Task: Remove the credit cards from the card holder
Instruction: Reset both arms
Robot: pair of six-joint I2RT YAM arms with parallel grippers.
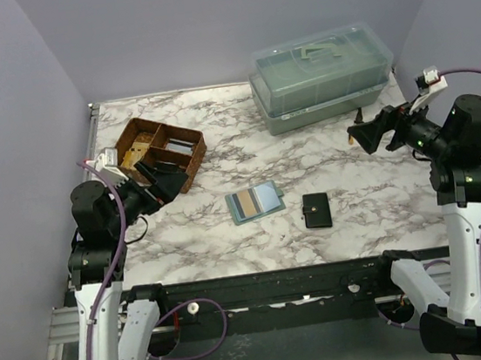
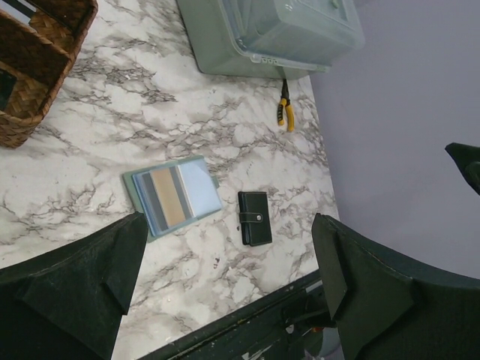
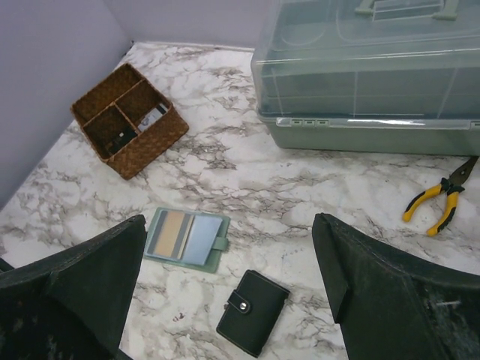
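From above, both arms at once: left gripper point(image 1: 169, 182) hovering just beside the woven basket point(image 1: 160, 152), right gripper point(image 1: 360, 137) hovering before the lidded plastic box point(image 1: 323, 76), well apart from each other. Clear only in the wrist views: yellow-handled pliers point(image 3: 441, 202) on the marble table point(image 3: 247, 172) just in front of the box; from above merely a dark sliver there, probably the same tool. Both pairs of jaws spread wide, gripping nothing, touching nothing. Mid-table between the arms, the card holder point(image 1: 255, 202), unfolded flat, snap tab on its right edge, the credit cards point(image 1: 256, 200) tucked in its pockets, tan-brown beside pale blue. Just right of it and apart, a shut black wallet point(image 1: 317, 211), nearer the right arm's side. Basket beyond the holder to the left, box beyond it to the right, neither touching it.
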